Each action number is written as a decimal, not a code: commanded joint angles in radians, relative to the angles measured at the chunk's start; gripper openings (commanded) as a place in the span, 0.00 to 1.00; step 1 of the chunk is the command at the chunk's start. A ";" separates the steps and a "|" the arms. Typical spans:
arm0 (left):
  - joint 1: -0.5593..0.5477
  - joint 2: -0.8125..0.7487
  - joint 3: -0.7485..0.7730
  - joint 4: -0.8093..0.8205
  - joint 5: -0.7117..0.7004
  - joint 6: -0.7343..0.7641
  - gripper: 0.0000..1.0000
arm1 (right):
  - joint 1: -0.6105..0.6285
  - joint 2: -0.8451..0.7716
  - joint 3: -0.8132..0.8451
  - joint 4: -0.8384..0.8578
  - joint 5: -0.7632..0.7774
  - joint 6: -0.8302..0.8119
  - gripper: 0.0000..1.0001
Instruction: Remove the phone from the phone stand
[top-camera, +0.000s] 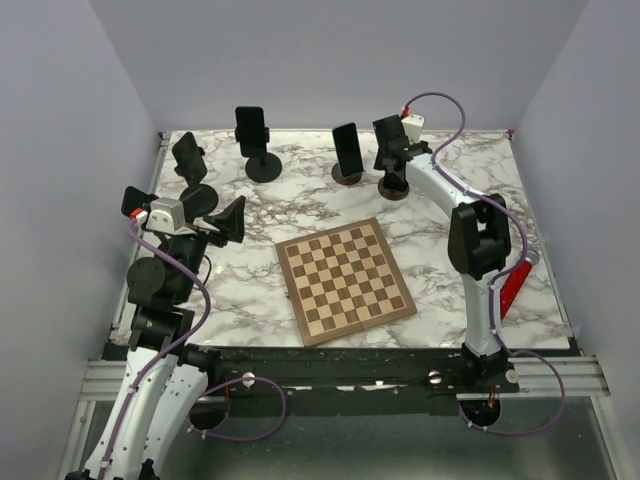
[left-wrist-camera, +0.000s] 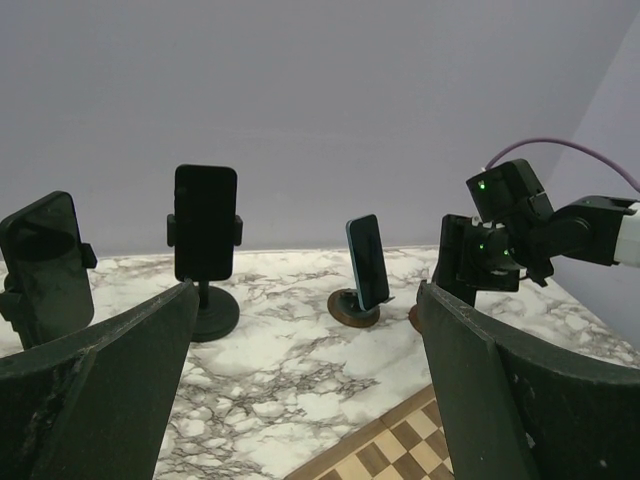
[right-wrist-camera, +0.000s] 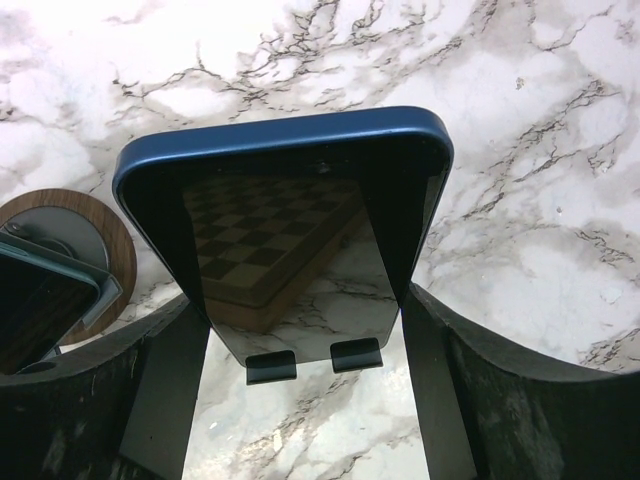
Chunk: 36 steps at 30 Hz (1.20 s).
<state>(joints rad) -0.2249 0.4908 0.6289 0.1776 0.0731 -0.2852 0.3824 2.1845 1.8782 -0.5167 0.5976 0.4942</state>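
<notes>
In the right wrist view a dark phone in a blue case (right-wrist-camera: 300, 190) leans on its stand, its lower edge resting on the two black lips (right-wrist-camera: 272, 366). My right gripper (right-wrist-camera: 300, 300) reaches down over it, with one finger (right-wrist-camera: 165, 380) against the left edge and the other against the right edge. In the top view this gripper (top-camera: 392, 150) is at the far right-centre, above the stand's round base (top-camera: 393, 188), and hides the phone. My left gripper (top-camera: 225, 220) is open and empty, held above the left side of the table.
Four other phones stand on stands: one on a wooden base (top-camera: 347, 148) just left of my right gripper, one left of far centre (top-camera: 250, 128), and two at the left (top-camera: 188, 155). A chessboard (top-camera: 345, 282) lies mid-table. Walls enclose the table.
</notes>
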 joint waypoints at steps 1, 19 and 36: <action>-0.007 0.005 0.016 0.004 0.031 -0.008 0.99 | -0.007 -0.021 0.007 0.053 0.001 -0.023 0.57; -0.011 0.007 0.017 0.002 0.033 -0.008 0.99 | -0.007 -0.144 0.027 0.001 -0.036 -0.015 0.43; -0.028 -0.007 0.019 -0.006 0.023 0.000 0.99 | -0.352 -0.411 -0.231 -0.047 -0.369 0.193 0.40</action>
<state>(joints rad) -0.2447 0.4965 0.6289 0.1776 0.0837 -0.2852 0.1604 1.7950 1.7252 -0.5507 0.3672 0.5900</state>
